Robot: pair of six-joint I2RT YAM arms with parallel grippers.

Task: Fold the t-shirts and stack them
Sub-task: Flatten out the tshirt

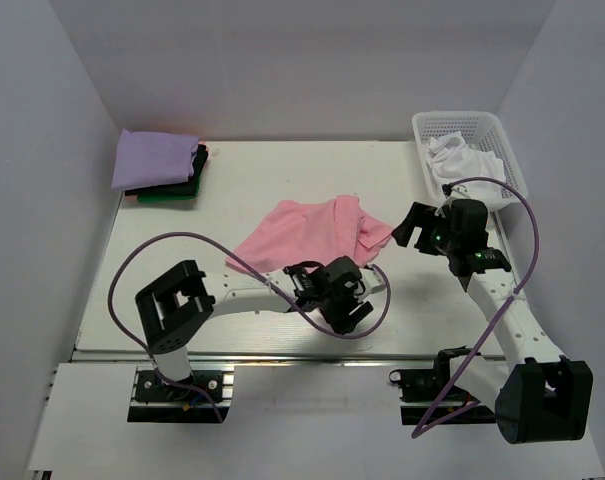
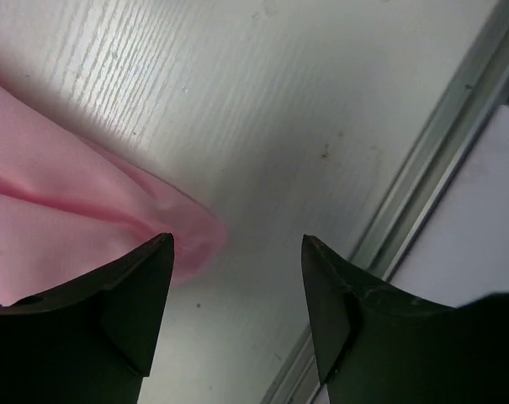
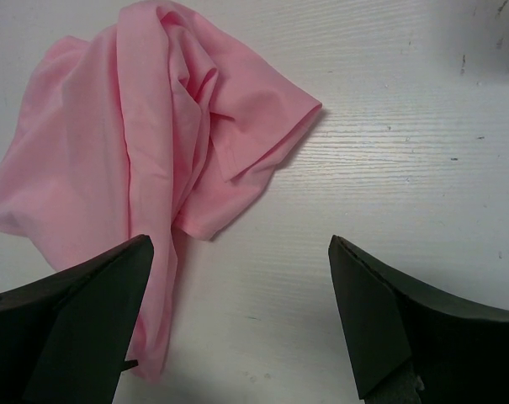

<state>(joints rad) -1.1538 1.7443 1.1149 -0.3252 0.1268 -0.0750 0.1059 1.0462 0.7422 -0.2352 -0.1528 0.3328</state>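
Note:
A crumpled pink t-shirt (image 1: 312, 232) lies in the middle of the table. It also shows in the left wrist view (image 2: 60, 210) and in the right wrist view (image 3: 145, 143). My left gripper (image 1: 352, 308) is open and empty just past the shirt's near edge; in its wrist view (image 2: 237, 244) a pink fold lies by the left finger. My right gripper (image 1: 410, 226) is open and empty, just right of the shirt's sleeve; its wrist view (image 3: 241, 248) has bare table between the fingers. A folded lavender t-shirt (image 1: 154, 158) tops a stack with black and green t-shirts (image 1: 172, 190) at the back left.
A white lattice basket (image 1: 477, 125) holding white cloth (image 1: 460, 160) stands at the back right, close behind the right arm. The table's near metal rail (image 2: 422, 210) runs just beside the left gripper. Purple cables loop from both arms.

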